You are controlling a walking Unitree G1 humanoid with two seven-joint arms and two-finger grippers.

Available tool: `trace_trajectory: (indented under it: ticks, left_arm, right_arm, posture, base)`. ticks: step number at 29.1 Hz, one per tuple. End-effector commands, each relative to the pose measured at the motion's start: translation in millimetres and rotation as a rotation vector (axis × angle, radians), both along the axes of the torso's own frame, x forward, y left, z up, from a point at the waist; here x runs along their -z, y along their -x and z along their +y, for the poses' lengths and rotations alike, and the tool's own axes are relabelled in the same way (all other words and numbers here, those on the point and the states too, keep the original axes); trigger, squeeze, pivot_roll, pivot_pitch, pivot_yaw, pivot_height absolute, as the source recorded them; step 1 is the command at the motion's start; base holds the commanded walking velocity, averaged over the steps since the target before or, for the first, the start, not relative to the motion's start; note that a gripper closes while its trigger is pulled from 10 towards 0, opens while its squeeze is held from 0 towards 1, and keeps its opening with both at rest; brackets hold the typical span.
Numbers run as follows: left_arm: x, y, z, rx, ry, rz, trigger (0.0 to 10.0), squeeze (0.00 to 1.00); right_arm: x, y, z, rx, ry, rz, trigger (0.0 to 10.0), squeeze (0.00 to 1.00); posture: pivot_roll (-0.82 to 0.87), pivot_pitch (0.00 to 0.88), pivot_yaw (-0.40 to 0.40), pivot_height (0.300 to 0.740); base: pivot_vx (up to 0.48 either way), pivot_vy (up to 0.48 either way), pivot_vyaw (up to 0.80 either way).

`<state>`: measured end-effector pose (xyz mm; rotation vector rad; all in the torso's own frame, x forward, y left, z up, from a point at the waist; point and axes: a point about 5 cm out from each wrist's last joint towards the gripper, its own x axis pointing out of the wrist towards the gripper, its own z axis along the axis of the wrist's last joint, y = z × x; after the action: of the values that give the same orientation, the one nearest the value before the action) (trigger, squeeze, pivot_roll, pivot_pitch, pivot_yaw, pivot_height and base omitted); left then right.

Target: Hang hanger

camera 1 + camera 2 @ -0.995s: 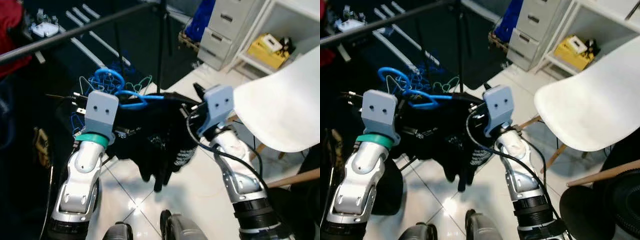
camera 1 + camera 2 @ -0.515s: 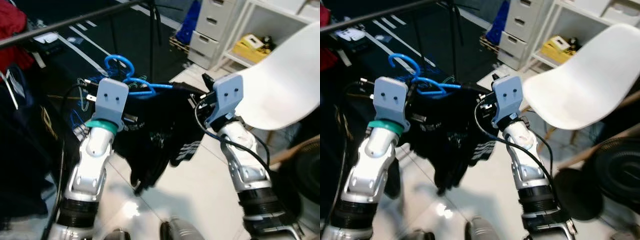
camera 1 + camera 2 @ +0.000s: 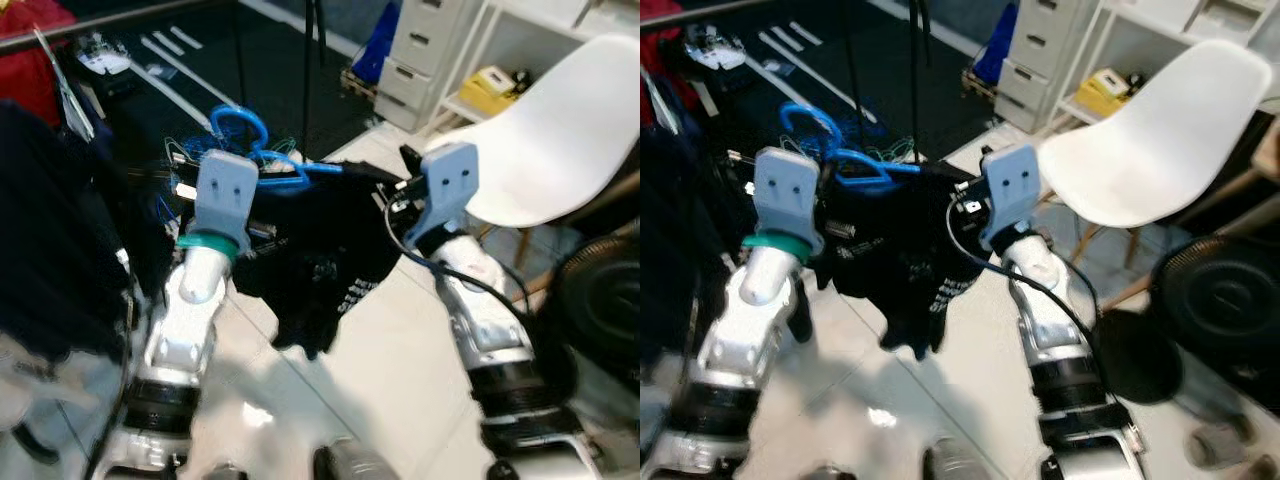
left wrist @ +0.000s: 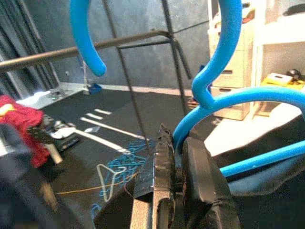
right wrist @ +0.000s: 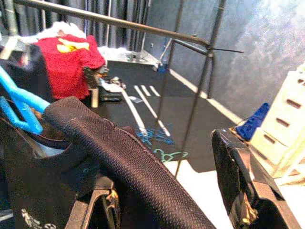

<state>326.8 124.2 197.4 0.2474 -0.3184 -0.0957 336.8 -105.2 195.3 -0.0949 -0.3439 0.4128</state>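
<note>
1. Far to my left I see dark clothes (image 3: pixel 60 230) hanging, with a red garment (image 5: pixel 71 62) further back under the rail (image 5: pixel 114 21) of the clothes rack.
2. My left gripper (image 4: pixel 178 157) is raised in front of me; through its wrist camera I see both black fingers (image 4: pixel 202 176) pressed together on the blue hanger (image 3: pixel 262 170), right where the hook meets the shoulder bar.
3. The hanger's hook (image 4: pixel 86 33) curls upward below the rail, not touching it.
4. A black shirt (image 3: pixel 320 265) with white print is draped on the hanger and hangs down between my two arms, its lower end above the white tiled floor (image 3: pixel 400 400).
5. More hangers (image 4: pixel 119 167), blue and pale, lie on the dark floor beyond.
6. My right gripper (image 5: pixel 157 157) is at the shirt's right shoulder; its fingers (image 5: pixel 243 181) stand apart, with a band of black fabric lying across the gap, so I see it open.
7. To my right stands a white chair (image 3: pixel 1150 140), with a drawer cabinet (image 3: pixel 1040 50) behind it and a black fan (image 3: pixel 1230 310) on the floor.
</note>
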Motion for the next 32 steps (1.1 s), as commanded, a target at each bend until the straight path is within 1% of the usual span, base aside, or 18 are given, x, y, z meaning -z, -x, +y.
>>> trace_trajectory:
  ticks: [1, 4, 6, 8, 13, 19, 23, 24, 26, 27, 28, 29, 30, 31, 32]
  left_arm:
    - [-13, 1.0, -28.2, 0.125, -0.006, -0.067, 10.0, 0.0]
    - [-19, -6.4, -32.9, 0.139, -0.037, -0.075, 10.0, 0.0]
    - [-20, -7.4, -34.1, 0.146, -0.046, -0.08, 10.0, 0.0]
    - [-24, -10.1, -38.4, 0.164, -0.091, -0.098, 10.0, 0.0]
    - [-31, -12.5, -44.8, 0.195, -0.128, -0.142, 10.0, 0.0]
    - [-29, -12.3, -45.3, 0.201, -0.136, -0.148, 10.0, 0.0]
    - [-23, -11.7, -41.0, 0.185, -0.162, -0.144, 10.0, 0.0]
    - [-19, -10.7, -38.3, 0.174, -0.196, -0.148, 10.0, 0.0]
    - [-19, -10.7, -38.3, 0.174, -0.196, -0.148, 10.0, 0.0]
    - [-13, -9.1, -36.8, 0.172, -0.231, -0.148, 10.0, 0.0]
    - [-8, -6.1, -37.6, 0.181, -0.26, -0.146, 10.0, 0.0]
    - [-3, -3.0, -39.9, 0.193, -0.28, -0.146, 10.0, 0.0]
    - [-3, -3.0, -39.9, 0.193, -0.28, -0.146, 10.0, 0.0]
    - [0, -0.9, -42.1, 0.201, -0.283, -0.143, 10.0, 0.0]
    - [2, 0.4, -43.8, 0.205, -0.282, -0.142, 10.0, 0.0]
  right_arm:
    - [2, 2.0, 13.7, -0.064, 0.021, 0.007, 10.0, 0.0]
    - [4, 5.6, 12.5, -0.057, 0.007, 0.006, 10.0, 0.0]
    - [3, 6.1, 11.9, -0.054, 0.004, 0.005, 10.0, 0.0]
    - [4, 6.2, 9.7, -0.041, 0.007, 0.005, 10.0, 0.0]
    - [5, 5.8, 5.6, -0.019, 0.007, 0.003, 10.0, 0.0]
    - [4, 6.6, 5.3, -0.014, 0.006, -0.005, 10.0, 0.0]
    - [7, 9.7, 7.4, -0.019, 0.014, 0.011, 10.0, 0.0]
    - [10, 11.7, 9.1, -0.028, 0.014, 0.027, 10.0, 0.0]
    - [10, 11.7, 9.1, -0.028, 0.014, 0.027, 10.0, 0.0]
    - [12, 13.9, 12.6, -0.059, -0.003, 0.056, 10.0, 0.0]
    - [14, 17.8, 20.3, -0.13, 0.035, 0.067, 10.0, 0.0]
    - [15, 24.0, 29.8, -0.232, 0.089, 0.078, 10.0, 0.0]
    - [15, 24.0, 29.8, -0.232, 0.089, 0.078, 10.0, 0.0]
    - [17, 28.3, 35.4, -0.302, 0.142, 0.087, 10.0, 0.0]
    - [18, 31.1, 37.6, -0.342, 0.181, 0.098, 10.0, 0.0]
  posture:
    - [-0.14, 0.0, 0.001, 0.74]
    - [-0.16, 0.0, 0.021, 0.74]
    - [-0.16, 0.0, 0.021, 0.74]
    - [-0.16, 0.0, 0.029, 0.74]
    - [-0.16, 0.0, 0.038, 0.74]
    - [-0.16, 0.0, 0.044, 0.74]
    - [-0.16, 0.0, 0.043, 0.74]
    - [-0.16, 0.0, 0.041, 0.74]
    - [-0.16, 0.0, 0.041, 0.74]
    - [-0.16, 0.0, 0.037, 0.74]
    - [-0.16, 0.0, 0.036, 0.74]
    - [-0.16, 0.0, 0.035, 0.74]
    - [-0.16, 0.0, 0.035, 0.74]
    - [-0.16, 0.0, 0.032, 0.74]
    - [-0.15, 0.0, 0.026, 0.74]
  base:
    - [0.0, 0.0, 0.0]
    - [0.0, 0.0, 0.0]
    - [0.0, 0.0, 0.0]
    - [0.0, 0.0, 0.0]
    - [0.0, 0.0, 0.0]
    - [0.0, 0.0, 0.0]
    - [0.0, 0.0, 0.0]
    - [0.0, 0.0, 0.0]
    - [0.0, 0.0, 0.0]
    - [0.0, 0.0, 0.0]
    - [0.0, 0.0, 0.0]
    - [0.0, 0.0, 0.0]
    - [0.0, 0.0, 0.0]
    - [0.0, 0.0, 0.0]
    - [0.0, 0.0, 0.0]
